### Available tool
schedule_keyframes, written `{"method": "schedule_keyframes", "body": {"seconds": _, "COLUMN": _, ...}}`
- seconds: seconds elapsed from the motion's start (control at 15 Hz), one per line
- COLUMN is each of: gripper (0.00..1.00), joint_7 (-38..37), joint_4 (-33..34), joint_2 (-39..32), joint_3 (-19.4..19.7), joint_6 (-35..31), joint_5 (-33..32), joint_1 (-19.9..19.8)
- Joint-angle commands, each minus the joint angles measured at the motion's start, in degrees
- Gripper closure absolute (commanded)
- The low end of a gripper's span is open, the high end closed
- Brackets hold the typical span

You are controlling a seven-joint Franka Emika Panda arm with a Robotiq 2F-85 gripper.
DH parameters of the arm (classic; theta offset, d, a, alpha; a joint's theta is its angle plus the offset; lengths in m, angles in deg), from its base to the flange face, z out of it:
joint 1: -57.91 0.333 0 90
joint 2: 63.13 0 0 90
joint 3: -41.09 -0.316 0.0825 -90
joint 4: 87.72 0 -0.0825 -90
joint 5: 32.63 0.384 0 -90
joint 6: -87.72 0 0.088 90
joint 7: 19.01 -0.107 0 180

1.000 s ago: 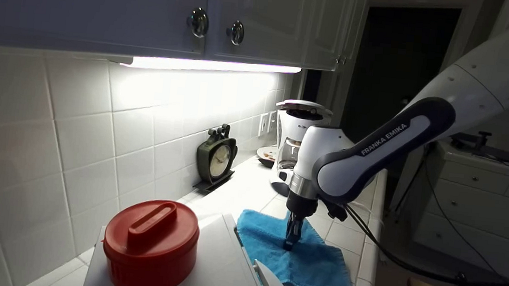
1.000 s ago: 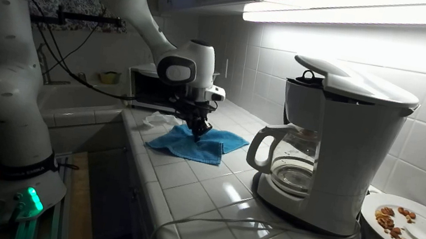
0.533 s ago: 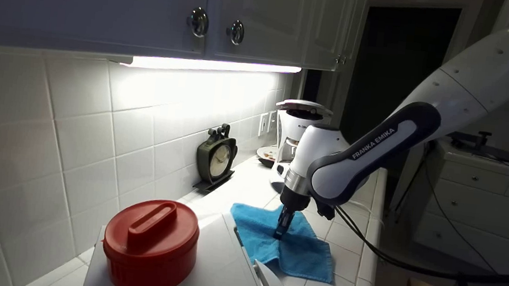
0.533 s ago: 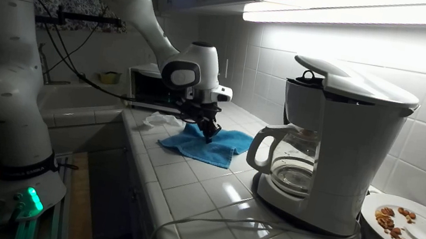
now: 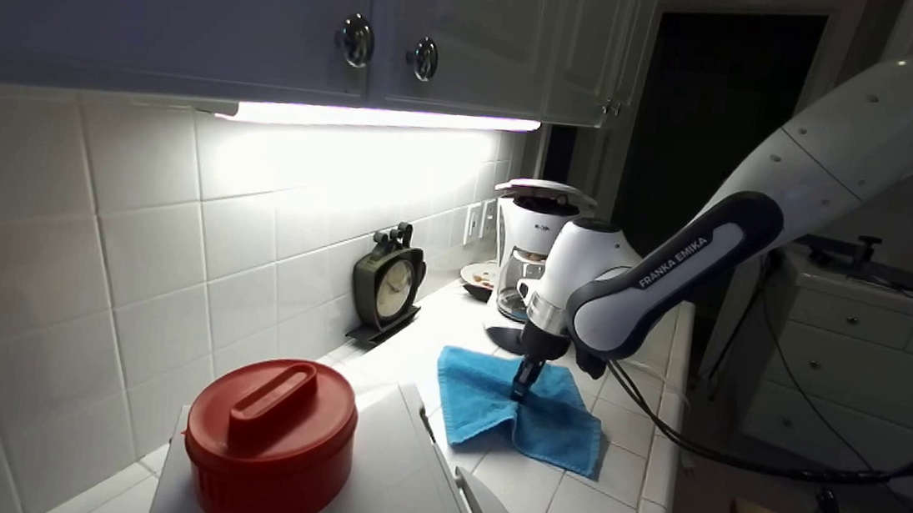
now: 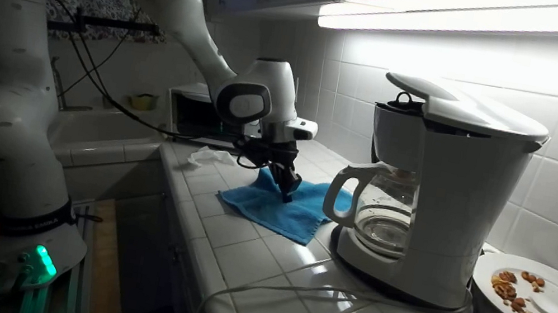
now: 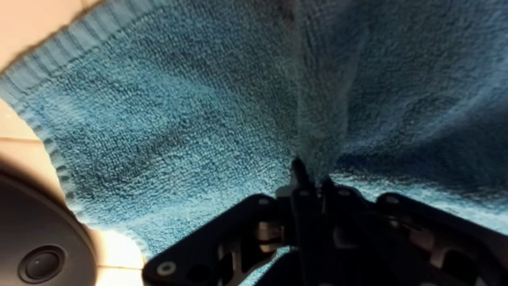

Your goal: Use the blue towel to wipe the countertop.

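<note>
1. Towel (image 5: 488, 406): blue, rumpled, spread on the tiled desk (image 6: 247, 259) between the white appliance (image 5: 401, 486) and the coffee maker (image 6: 453, 214). A ridge of cloth runs to where it is held.
2. Jaws: clenched on a pinched fold near the towel's middle. The wrist view shows it best, cloth bunched between the fingertips (image 7: 299, 171). The arm (image 5: 673, 269) reaches in over the desk and points them down at a slight tilt.
3. Step in hand (my reading): the wipe itself. Towel is held and lies low on the desk, so I count the pick-up as done. How much of the desk is wiped, I cannot tell.
4. Clearance: in an exterior view the jug handle (image 6: 344, 190) overlaps the towel's edge. Whether they touch is unclear from where I stand.
5. Next move (judgement): open the jaws, let go of the towel and lift away, leaving it on the desk.
6. Risks (judgement): with only the middle held, corners may trail or fold under. Going further past the coffee maker could drag the cord (image 6: 325, 288) lying across the tiles.
</note>
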Motion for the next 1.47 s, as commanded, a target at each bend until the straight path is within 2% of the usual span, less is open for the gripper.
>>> {"method": "schedule_keyframes", "body": {"seconds": 0.0, "gripper": 0.7, "joint_7": -4.52, "joint_4": -0.87, "joint_2": 3.2, "joint_3": 1.01, "joint_6": 3.35, "joint_5": -3.04, "joint_1": -0.7}}
{"method": "schedule_keyframes", "body": {"seconds": 0.2, "gripper": 0.49, "joint_7": -6.52, "joint_4": -0.13, "joint_2": 7.45, "joint_3": 1.41, "joint_6": 10.23, "joint_5": -1.54, "joint_1": -1.34}}
{"method": "schedule_keyframes", "body": {"seconds": 0.47, "gripper": 0.23, "joint_7": -12.08, "joint_4": 1.75, "joint_2": 13.57, "joint_3": 1.43, "joint_6": 20.84, "joint_5": -2.9, "joint_1": -2.42}}
{"method": "schedule_keyframes", "body": {"seconds": 0.67, "gripper": 0.02, "joint_7": -13.33, "joint_4": 2.92, "joint_2": 17.47, "joint_3": 1.14, "joint_6": 25.79, "joint_5": -2.81, "joint_1": -3.17}}
{"method": "schedule_keyframes", "body": {"seconds": 1.0, "gripper": 0.0, "joint_7": -12.34, "joint_4": 3.67, "joint_2": 22.56, "joint_3": 1.04, "joint_6": 30.17, "joint_5": -2.25, "joint_1": -3.66}}
{"method": "schedule_keyframes", "body": {"seconds": 1.4, "gripper": 0.0, "joint_7": -12.11, "joint_4": 2.43, "joint_2": 27.1, "joint_3": 0.59, "joint_6": 28.68, "joint_5": -1.53, "joint_1": -3.58}}
